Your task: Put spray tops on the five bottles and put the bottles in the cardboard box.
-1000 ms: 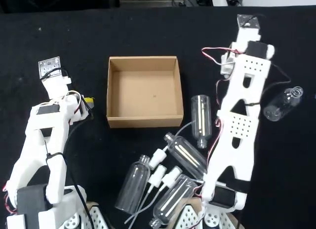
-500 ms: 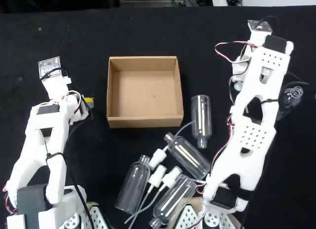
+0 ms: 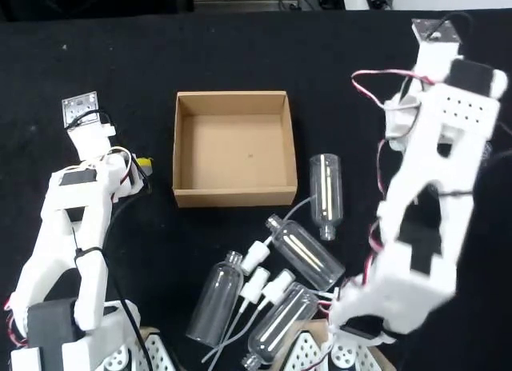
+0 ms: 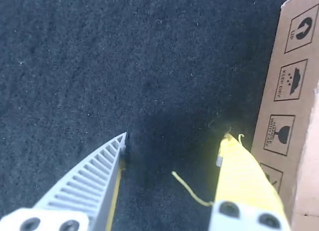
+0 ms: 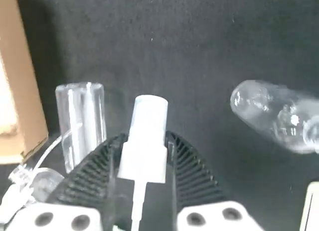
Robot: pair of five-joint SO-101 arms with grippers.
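- Spray top [image 5: 149,111] sits clamped in your right claw [image 5: 144,138], a bottle [image 5: 276,114] lying nearby
- Your left claw [image 4: 174,138] gapes wide, holding nothing, just beside the box [image 4: 289,91]
- Four more bottles [image 3: 304,251] lie near the box

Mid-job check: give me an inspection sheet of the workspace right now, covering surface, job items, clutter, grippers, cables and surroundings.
Surface: black table, no spills seen.
Job's things: cardboard box empty; four bottles lie on their sides in front of it; a fifth bottle lies apart near the right arm; loose spray tops sit among the four.
Clutter: nothing seen.
Grippers: left gripper open over bare table beside the box; right gripper shut on a spray top.
Cables: red and white wires loop off the right arm.
Surroundings: dim equipment beyond the far edge, not identifiable.
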